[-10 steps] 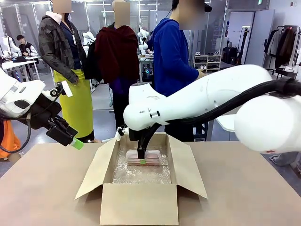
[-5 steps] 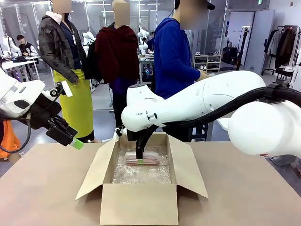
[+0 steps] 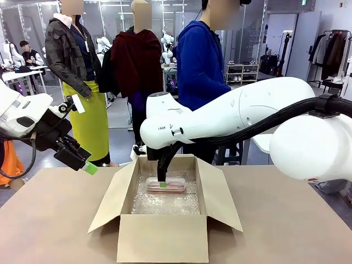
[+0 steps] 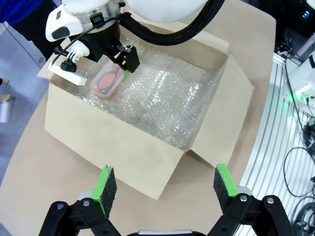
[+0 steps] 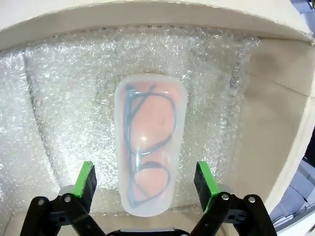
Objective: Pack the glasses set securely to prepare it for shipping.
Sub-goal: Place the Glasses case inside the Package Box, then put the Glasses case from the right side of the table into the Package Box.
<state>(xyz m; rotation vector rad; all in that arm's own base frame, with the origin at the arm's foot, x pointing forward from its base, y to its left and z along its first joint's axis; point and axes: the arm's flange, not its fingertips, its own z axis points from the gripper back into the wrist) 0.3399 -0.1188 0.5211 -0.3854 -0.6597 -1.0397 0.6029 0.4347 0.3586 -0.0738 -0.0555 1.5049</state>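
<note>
Over on the left, the left pincer [image 3: 88, 166] hangs in the air above the table [image 3: 49, 220], off to the left of the box [image 3: 162, 239] and well apart from it. Its own wrist cam shows the left pincer [image 4: 165, 184] spread wide with nothing between the green pads, looking down at the box [image 4: 98, 137] from outside one corner. The box sits mid-table with its flaps folded out, and the bottom is lined with bubble wrap [image 3: 165, 203]. The pink case [image 3: 173, 184] lies flat on that wrap at the far end of the box, on the side where the person [image 3: 201, 60] in the blue hoodie stands. You can see the glasses through the clear lid. The right arm comes in from the right, reaches across the middle and dips the right pincer [image 3: 163, 183] down into the box, right at the middle of the case. From the right wrist cam, the right pincer [image 5: 145, 184] is open, with one pad on each side of the pink case [image 5: 150, 147]. There's a visible strip of bubble wrap [image 5: 64, 98] between each pad and the case, so it isn't gripping anything. The case runs lengthwise away from that camera, roughly centred between the fingers. In the left wrist view the pink case [image 4: 107, 81] is tucked near the far corner, lying on the bubble wrap [image 4: 167, 98] with a black finger just beside it. Can't tell from there whether that finger touches it.
</note>
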